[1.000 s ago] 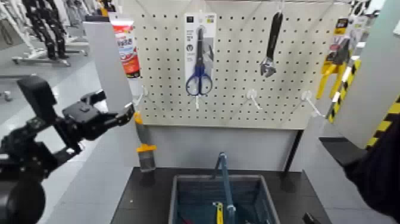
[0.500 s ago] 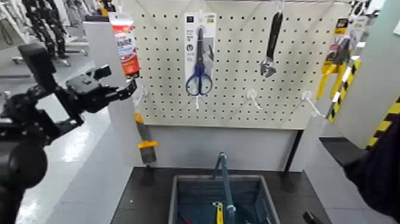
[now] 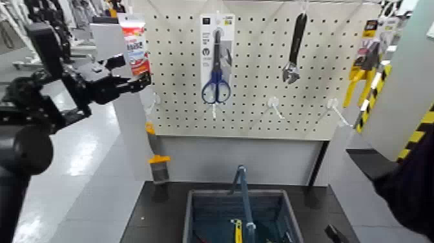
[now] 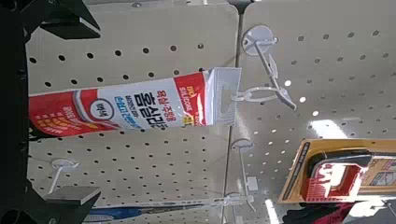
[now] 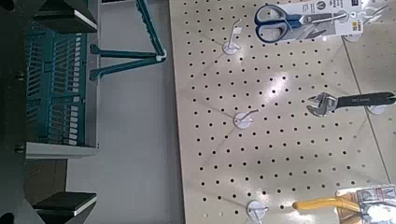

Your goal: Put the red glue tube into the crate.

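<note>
Left gripper (image 3: 141,80): wide open, gripping nothing, near the glue tube (image 3: 135,52).
Tube at the pegboard's (image 3: 255,64) upper left, above and outside the crate (image 3: 196,201); right gripper (image 5: 82,110) open, beside the crate.

We note a shop-style tool display, perhaps a mock-up: pegboard (image 3: 252,116) with hooks (image 3: 274,106), carded scissors (image 3: 216,71), an adjustable wrench (image 3: 295,48), a hanging glue tube (image 3: 134,45); shopping basket (image 3: 194,216) below. Hazard-striped tape (image 3: 413,139) and metal-framed equipment (image 3: 48,26) behind suggest a lab.
</note>
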### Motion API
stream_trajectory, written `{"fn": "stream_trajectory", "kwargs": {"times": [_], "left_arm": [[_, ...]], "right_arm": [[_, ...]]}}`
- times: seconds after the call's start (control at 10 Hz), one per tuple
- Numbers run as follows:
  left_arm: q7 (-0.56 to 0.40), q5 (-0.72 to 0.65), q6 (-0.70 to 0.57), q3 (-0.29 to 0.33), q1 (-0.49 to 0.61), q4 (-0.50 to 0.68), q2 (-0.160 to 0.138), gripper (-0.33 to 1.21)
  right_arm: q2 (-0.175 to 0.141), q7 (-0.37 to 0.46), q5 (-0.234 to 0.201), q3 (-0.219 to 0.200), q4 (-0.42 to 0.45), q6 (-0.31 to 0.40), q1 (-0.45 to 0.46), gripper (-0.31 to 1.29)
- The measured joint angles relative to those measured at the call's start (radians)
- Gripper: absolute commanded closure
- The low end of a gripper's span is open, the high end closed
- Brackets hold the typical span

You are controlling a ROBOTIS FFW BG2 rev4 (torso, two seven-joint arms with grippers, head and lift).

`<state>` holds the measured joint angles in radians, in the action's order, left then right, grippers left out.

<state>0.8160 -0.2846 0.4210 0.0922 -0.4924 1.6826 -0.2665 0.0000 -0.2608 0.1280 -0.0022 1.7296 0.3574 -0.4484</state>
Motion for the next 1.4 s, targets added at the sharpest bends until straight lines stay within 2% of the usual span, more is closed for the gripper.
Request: {"fn": "stream_trajectory", "kwargs": {"times": [0.1,0.3,0.5,0.6,0.7,0.8,1.1,1.4], "left_arm": [[0.02,0.006,0.001,-0.006,-0.02,-0.02,0.0,0.13],[0.119,0.034,0.023,-0.019,-0.068,-0.079,-0.004,0.13],[0.13,0.054,0.021,-0.024,-0.091,-0.103,-0.007,0.14],[0.129,0.055,0.018,-0.023,-0.094,-0.104,-0.007,0.35],[0.131,0.06,0.02,-0.026,-0.096,-0.104,-0.009,0.93],[0.131,0.071,0.027,-0.029,-0.1,-0.103,-0.01,1.11],[0.136,0.097,0.049,-0.039,-0.11,-0.095,-0.012,1.19],[0.138,0.097,0.05,-0.036,-0.112,-0.09,-0.013,1.19]], "right_arm": [[0.0,-0.001,0.001,0.003,-0.001,0.0,0.004,0.04],[0.0,-0.003,0.003,0.005,-0.004,0.0,0.008,0.04],[0.0,-0.005,0.006,0.009,-0.008,0.001,0.012,0.04],[0.0,-0.005,0.007,0.01,-0.009,0.001,0.014,0.04],[0.0,-0.006,0.007,0.011,-0.01,0.001,0.015,0.04],[0.0,-0.006,0.008,0.011,-0.011,0.002,0.016,0.04],[0.0,-0.006,0.008,0.012,-0.013,0.004,0.016,0.04],[0.0,-0.006,0.008,0.014,-0.013,0.005,0.018,0.04]]}}
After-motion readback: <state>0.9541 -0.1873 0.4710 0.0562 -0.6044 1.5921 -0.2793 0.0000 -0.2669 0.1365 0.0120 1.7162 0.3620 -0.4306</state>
